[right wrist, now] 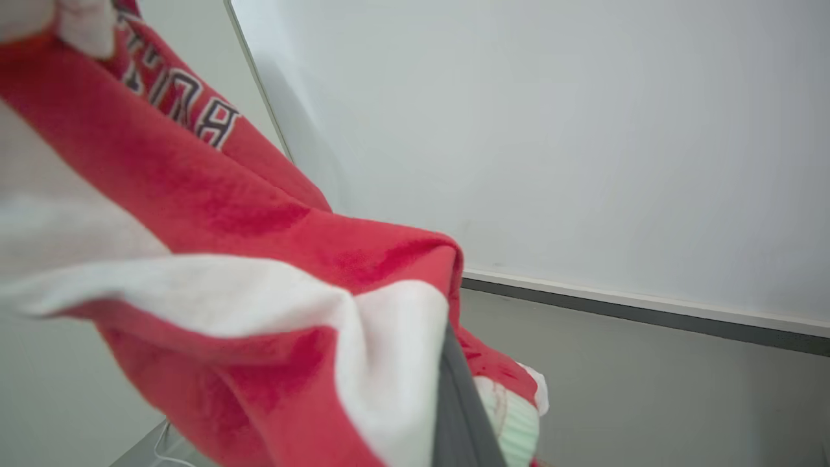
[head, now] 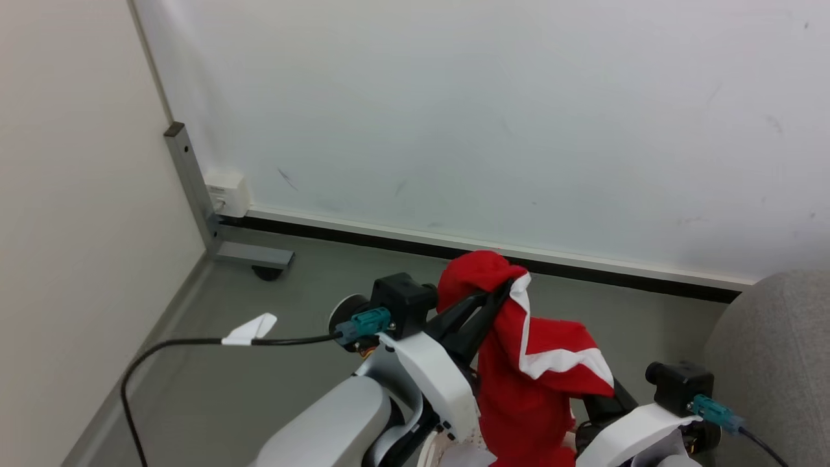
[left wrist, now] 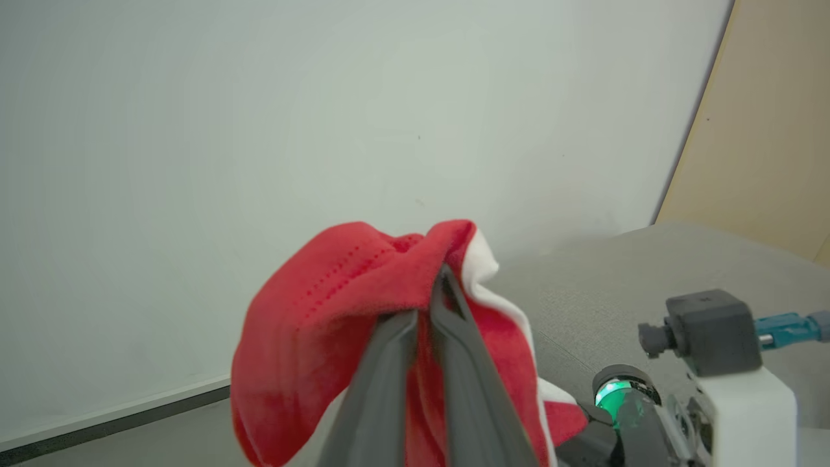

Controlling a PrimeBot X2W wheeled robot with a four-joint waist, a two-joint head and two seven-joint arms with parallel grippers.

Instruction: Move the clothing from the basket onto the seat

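Red clothing (head: 532, 383) (left wrist: 305, 324) (right wrist: 194, 194) with white trim hangs in the air between the two arms, above the grey floor (head: 214, 389) and before the pale far wall (head: 493, 117). The left gripper (head: 504, 290) (left wrist: 425, 305) points up and away, its jaws pinched tight on a bunched red fold that forms the garment's highest point. The rest drapes down and to the right, where the right gripper (right wrist: 454, 402) stands lower. Its jaws are closed on the white-trimmed edge, and cloth covers all but one grey finger in the right wrist view. Dark-outlined white lettering (right wrist: 181, 104) runs across a red panel near that camera. The grey seat (head: 778, 363) (left wrist: 616, 285) lies at the right, close to the right arm, and the clothing does not touch it. At the far left stand a metal post (head: 188, 175) and a white wall box (head: 227, 191). A black cable (head: 162, 350) with a white tag (head: 249, 329) runs to the left wrist.
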